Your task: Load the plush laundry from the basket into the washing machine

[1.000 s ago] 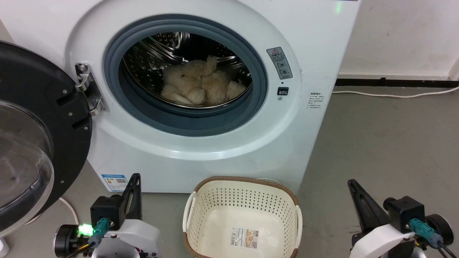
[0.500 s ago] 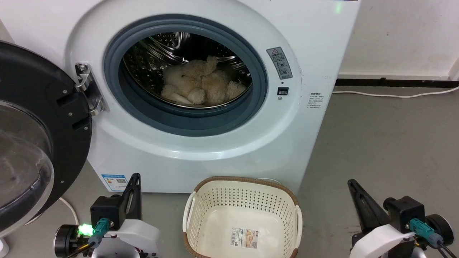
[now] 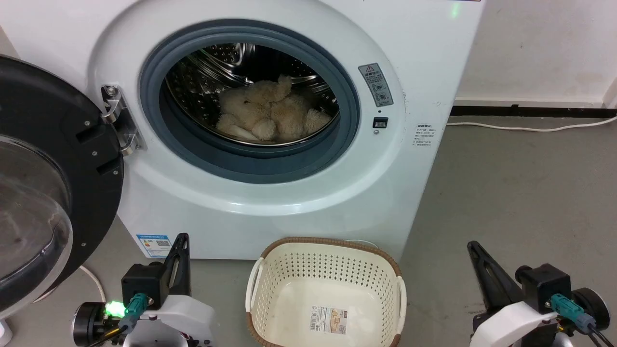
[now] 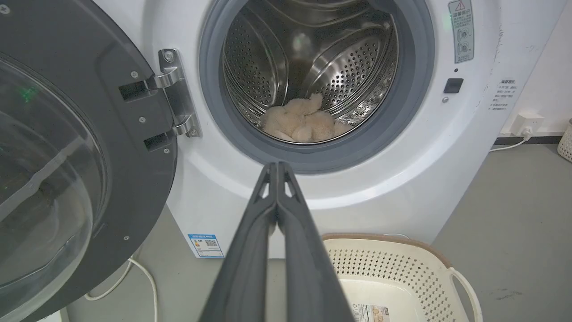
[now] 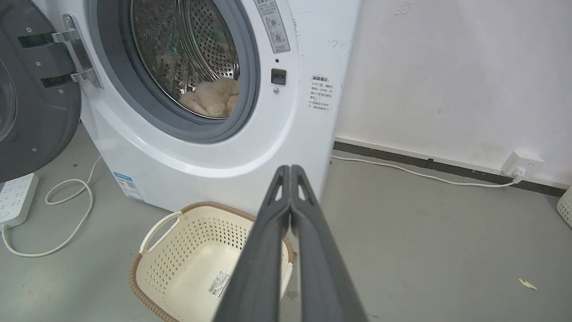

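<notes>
The cream plush laundry (image 3: 270, 115) (image 4: 301, 120) (image 5: 213, 97) lies at the bottom of the steel drum inside the white washing machine (image 3: 299, 193), behind the grey gasket. On the floor in front of the machine stands the perforated basket (image 3: 381, 289) (image 4: 429, 273) (image 5: 165, 264), holding nothing but its bottom label. My left gripper (image 3: 181, 239) (image 4: 277, 166) is shut at the lower left, beside the basket. My right gripper (image 3: 472, 246) (image 5: 290, 169) is shut at the lower right, apart from the basket. Nothing is between either pair of fingers.
The black-framed glass door (image 3: 43, 193) stands swung open at the left. A white cable (image 3: 530, 127) runs along the wall base at the right. A power strip (image 5: 15, 197) and looped cord (image 5: 67, 214) lie on the grey floor left of the machine.
</notes>
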Tool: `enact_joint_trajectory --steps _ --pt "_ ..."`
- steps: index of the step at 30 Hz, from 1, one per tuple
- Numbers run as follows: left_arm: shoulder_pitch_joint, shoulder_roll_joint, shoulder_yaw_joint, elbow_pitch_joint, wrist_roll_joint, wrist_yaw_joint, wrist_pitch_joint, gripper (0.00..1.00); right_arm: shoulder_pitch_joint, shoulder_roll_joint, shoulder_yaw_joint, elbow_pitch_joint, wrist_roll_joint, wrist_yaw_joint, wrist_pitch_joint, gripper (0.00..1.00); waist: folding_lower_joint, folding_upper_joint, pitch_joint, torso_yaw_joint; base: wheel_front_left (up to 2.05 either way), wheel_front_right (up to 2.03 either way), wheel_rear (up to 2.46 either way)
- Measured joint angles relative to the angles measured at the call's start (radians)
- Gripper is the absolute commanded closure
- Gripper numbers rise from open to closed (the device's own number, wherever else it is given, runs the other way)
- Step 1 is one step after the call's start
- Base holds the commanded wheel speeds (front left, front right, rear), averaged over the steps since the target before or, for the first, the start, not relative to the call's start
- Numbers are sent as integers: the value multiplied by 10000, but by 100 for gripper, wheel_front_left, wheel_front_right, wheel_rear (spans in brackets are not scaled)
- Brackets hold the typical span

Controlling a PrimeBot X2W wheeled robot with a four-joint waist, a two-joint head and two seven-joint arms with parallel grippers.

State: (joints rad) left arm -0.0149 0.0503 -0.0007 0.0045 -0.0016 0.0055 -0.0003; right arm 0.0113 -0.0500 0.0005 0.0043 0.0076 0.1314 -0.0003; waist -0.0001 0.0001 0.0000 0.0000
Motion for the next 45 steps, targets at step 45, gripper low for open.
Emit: enact_joint_trajectory --steps 45 --pt "1 -2 0 0 0 0 0 100 0 0 0 0 0 0 0 100 2 0 0 0 0 0 0"
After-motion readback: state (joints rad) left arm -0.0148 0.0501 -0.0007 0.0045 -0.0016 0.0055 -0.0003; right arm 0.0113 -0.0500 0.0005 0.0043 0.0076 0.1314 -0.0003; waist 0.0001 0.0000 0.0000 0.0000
